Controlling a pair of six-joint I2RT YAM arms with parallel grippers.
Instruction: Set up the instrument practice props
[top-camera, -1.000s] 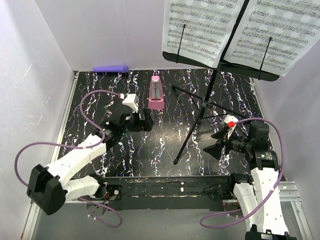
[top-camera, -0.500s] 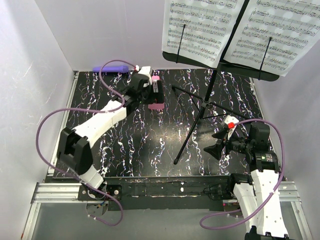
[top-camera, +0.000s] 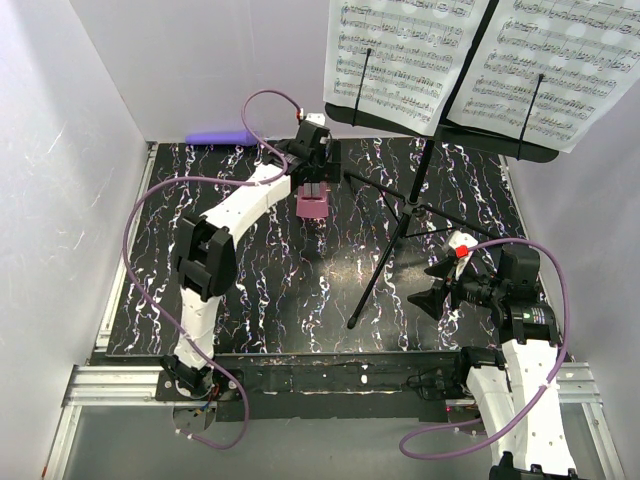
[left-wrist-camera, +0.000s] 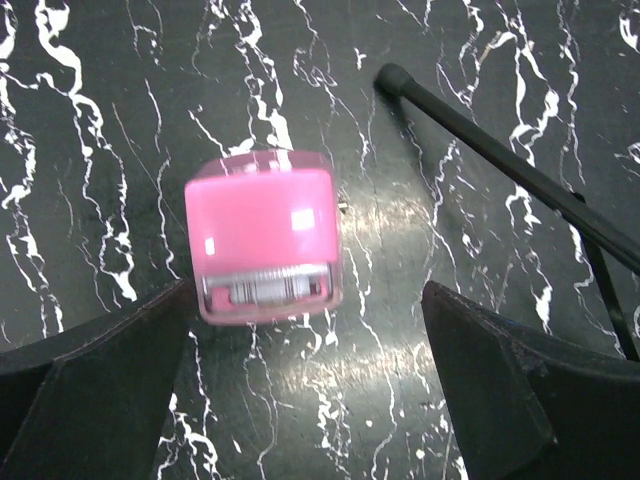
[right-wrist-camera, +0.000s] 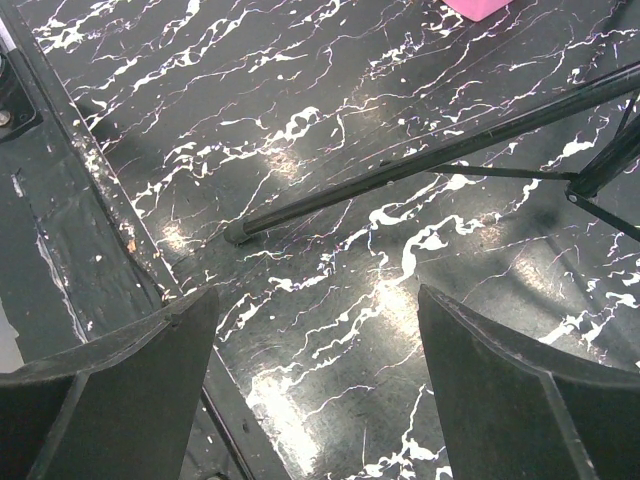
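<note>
The small pink metronome (top-camera: 312, 205) stands on the black marbled table at the back middle. In the left wrist view the metronome (left-wrist-camera: 263, 235) is seen from above, just ahead of the finger gap and nearer the left finger. My left gripper (top-camera: 316, 182) hangs open above it, and in the left wrist view (left-wrist-camera: 305, 400) it holds nothing. The black music stand (top-camera: 415, 190) stands at the back right with two sheet-music pages (top-camera: 400, 55) on its desk. My right gripper (top-camera: 441, 286) is open and empty near the stand's front leg (right-wrist-camera: 430, 155).
A purple cylinder (top-camera: 218, 137) lies against the back wall at the left. One stand leg (left-wrist-camera: 500, 160) runs to the right of the metronome. White walls close in the table (top-camera: 250, 290) on the left, back and right.
My left arm has swung from the table's left middle to the back and now hangs over the metronome. The right arm and the stand have not moved.
</note>
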